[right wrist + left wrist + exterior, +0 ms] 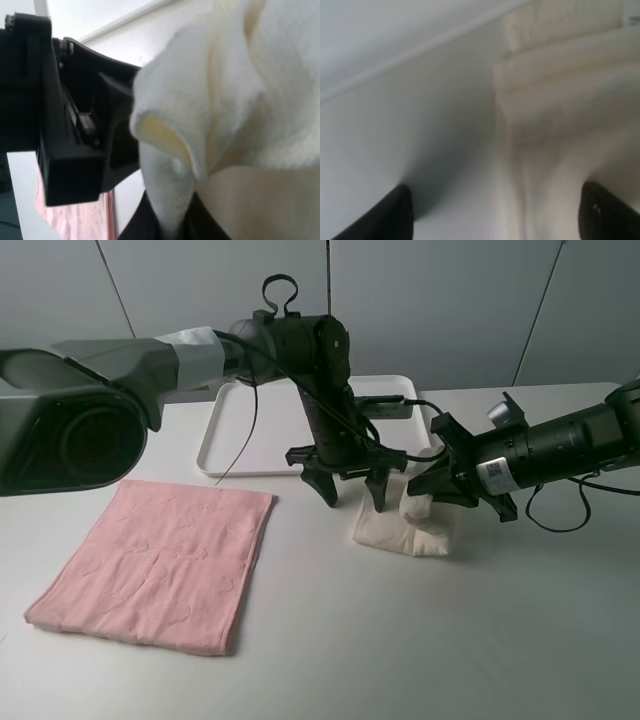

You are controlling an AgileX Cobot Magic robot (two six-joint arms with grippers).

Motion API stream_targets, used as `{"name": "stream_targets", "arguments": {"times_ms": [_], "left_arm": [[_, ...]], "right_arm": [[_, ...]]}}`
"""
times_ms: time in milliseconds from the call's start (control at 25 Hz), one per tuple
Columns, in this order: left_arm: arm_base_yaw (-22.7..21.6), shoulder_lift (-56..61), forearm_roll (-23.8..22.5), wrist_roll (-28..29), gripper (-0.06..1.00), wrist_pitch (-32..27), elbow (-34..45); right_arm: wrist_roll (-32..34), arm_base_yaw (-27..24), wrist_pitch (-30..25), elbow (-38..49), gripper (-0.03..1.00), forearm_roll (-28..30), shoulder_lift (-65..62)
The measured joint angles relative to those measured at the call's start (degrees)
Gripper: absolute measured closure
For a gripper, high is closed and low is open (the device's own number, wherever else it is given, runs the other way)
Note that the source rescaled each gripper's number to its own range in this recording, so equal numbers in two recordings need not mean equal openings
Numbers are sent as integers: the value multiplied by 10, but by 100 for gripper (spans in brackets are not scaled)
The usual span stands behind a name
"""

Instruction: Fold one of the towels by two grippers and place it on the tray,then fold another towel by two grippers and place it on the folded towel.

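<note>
Left gripper (352, 502): jaws spread wide, holding nothing, poised over the left edge of the cream-white towel (405, 532). From the left across the white table (420, 640): one pink towel (160, 565) lying flat; one white tray (222, 445) farther back, near the grey panelled wall (450, 300); the cream-white towel, folded small, on the table just in front of the tray; right gripper (428, 495) clamped tight on its lifted fold. Two grippers, two towels, one tray
</note>
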State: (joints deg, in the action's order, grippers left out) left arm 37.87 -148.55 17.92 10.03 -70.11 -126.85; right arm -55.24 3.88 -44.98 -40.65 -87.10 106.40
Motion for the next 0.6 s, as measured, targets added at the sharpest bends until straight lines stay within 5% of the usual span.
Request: {"name": "stream_targets", "arguments": {"times_ms": [160,600], "left_arm": [[-26,-1,68,-16,7,0,2],[-65,85,32,-52,8,4,5]], "right_arm": [[-2,0,0,0,94,-4,0],[-2,0,0,0,94,-23,0]]}}
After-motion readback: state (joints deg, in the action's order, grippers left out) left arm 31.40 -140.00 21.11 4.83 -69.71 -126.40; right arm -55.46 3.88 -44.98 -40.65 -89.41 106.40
